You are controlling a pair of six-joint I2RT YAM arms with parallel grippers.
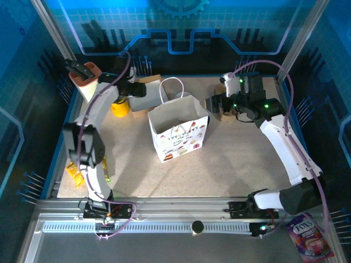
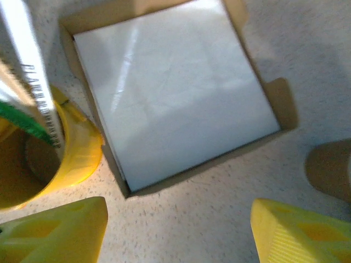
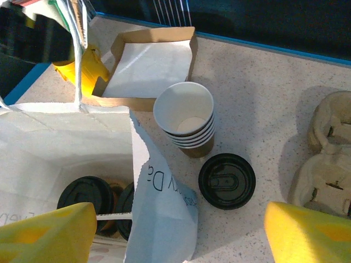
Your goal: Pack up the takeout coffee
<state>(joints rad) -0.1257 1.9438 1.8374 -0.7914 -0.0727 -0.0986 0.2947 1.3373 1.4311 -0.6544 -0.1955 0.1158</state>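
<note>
Inside the bag, two lidded cups

At lower left of the right wrist view, two lidded cups stand side by side in the white bag on the counter. Right of the bag, centre frame, a stack of open cups stands upright; a loose lid lies flat just below it, and the carrier sits at the right edge. The right tool hangs spread above the bag's edge, holding nothing. The left tool is spread and empty over a paper-lined box, a yellow tub at the left edge.
</note>
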